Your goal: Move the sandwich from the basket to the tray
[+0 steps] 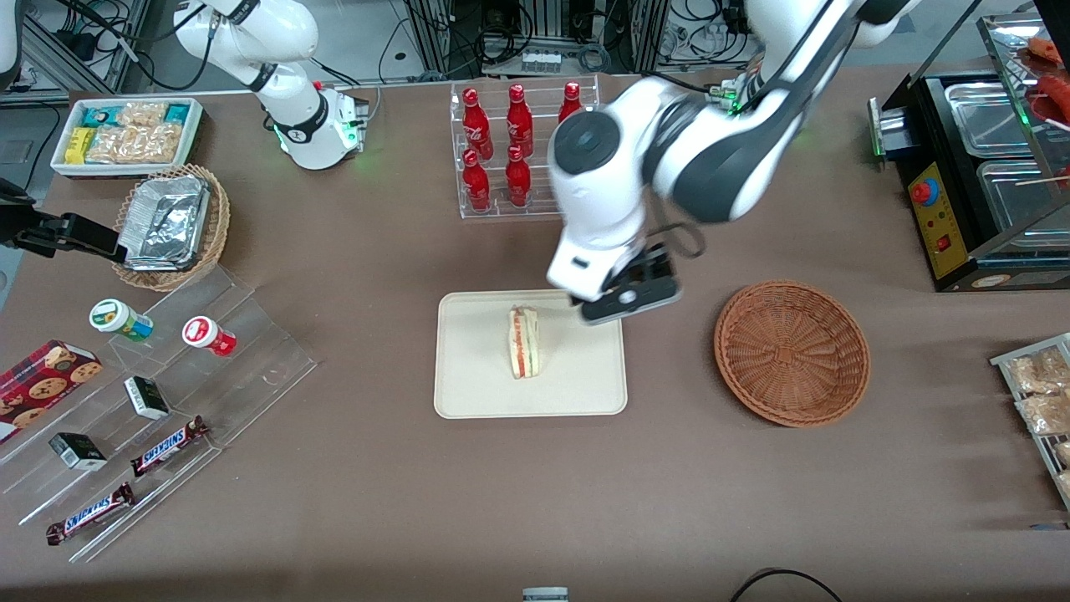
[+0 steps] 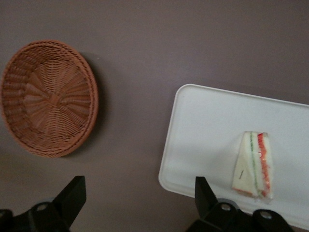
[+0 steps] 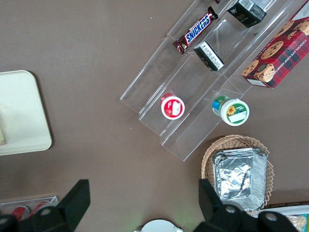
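Note:
The sandwich [image 1: 524, 341] is a pale wedge with pink-orange and green layers. It lies on the cream-white tray [image 1: 476, 376] near its middle, and it also shows in the left wrist view [image 2: 253, 164] on the tray [image 2: 212, 121]. The reddish-brown wicker basket [image 1: 792, 351] sits empty beside the tray, toward the working arm's end of the table, and also shows in the left wrist view [image 2: 48, 96]. My gripper [image 1: 631, 293] is open and empty. It hangs above the tray's edge that faces the basket, apart from the sandwich. Its fingers [image 2: 139, 186] span bare table and the tray's corner.
A clear rack of red bottles [image 1: 518, 150] stands farther from the front camera than the tray. A stepped clear shelf with snacks [image 1: 167, 393], a foil-lined basket [image 1: 171, 221] and a white bin [image 1: 125, 134] lie toward the parked arm's end. A black appliance [image 1: 978, 184] stands toward the working arm's end.

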{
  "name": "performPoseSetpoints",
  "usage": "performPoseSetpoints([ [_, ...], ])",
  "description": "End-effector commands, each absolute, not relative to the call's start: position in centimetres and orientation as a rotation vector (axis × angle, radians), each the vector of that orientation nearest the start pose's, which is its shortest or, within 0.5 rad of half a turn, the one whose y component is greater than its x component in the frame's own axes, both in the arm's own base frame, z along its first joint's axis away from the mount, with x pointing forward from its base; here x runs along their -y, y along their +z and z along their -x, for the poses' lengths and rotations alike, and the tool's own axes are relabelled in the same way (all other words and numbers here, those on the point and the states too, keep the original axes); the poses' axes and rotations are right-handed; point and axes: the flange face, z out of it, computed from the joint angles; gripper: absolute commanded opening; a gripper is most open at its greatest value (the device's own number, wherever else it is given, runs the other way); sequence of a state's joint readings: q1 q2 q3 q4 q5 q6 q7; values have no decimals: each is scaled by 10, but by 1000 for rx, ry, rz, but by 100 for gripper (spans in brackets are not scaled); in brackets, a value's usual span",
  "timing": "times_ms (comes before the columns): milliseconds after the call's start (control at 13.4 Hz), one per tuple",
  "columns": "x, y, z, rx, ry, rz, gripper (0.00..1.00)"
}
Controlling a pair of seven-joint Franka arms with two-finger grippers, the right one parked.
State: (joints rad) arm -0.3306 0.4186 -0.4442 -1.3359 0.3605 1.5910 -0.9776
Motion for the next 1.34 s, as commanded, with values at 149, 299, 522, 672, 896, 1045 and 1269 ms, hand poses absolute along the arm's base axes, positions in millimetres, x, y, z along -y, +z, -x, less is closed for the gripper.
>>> performPoseSetpoints([
  [149, 289, 573, -524, 148, 44, 2961, 99],
  [299, 240, 598, -514, 92, 101, 2959, 99],
  [522, 165, 623, -513, -3, 161, 3009, 99],
  [672, 121, 630, -511, -61, 180, 3015, 99],
  [896, 54, 632, -506, -77, 203, 3074, 99],
  [1045, 27, 630, -509, -71, 214, 3092, 99],
  [1269, 26, 621, -522, -66, 247, 3091, 99],
])
